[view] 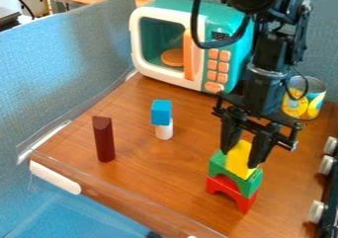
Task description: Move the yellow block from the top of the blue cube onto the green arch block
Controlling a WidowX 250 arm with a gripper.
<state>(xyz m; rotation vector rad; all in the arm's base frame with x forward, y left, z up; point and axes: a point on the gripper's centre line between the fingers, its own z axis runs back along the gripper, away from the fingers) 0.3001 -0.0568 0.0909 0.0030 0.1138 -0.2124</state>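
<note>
On the right side of the table, my gripper (241, 158) points down with its fingers against both sides of a yellow block (239, 155). The yellow block is at the top of a stack, on a green arch-shaped block (249, 183). Beneath the green one stands a red arch-shaped block (232, 190). Left of the gripper, a blue cube (161, 112) rests on a white cylinder (164, 130). Farther left a dark red block (104, 140) with a notched top stands upright.
A teal and white toy microwave (234, 66) stands at the back with an orange round piece (173, 58) inside. A can (305, 101) is behind the gripper at the right. White knobs (316, 211) line the right edge. A grey-blue partition (72, 79) borders the left.
</note>
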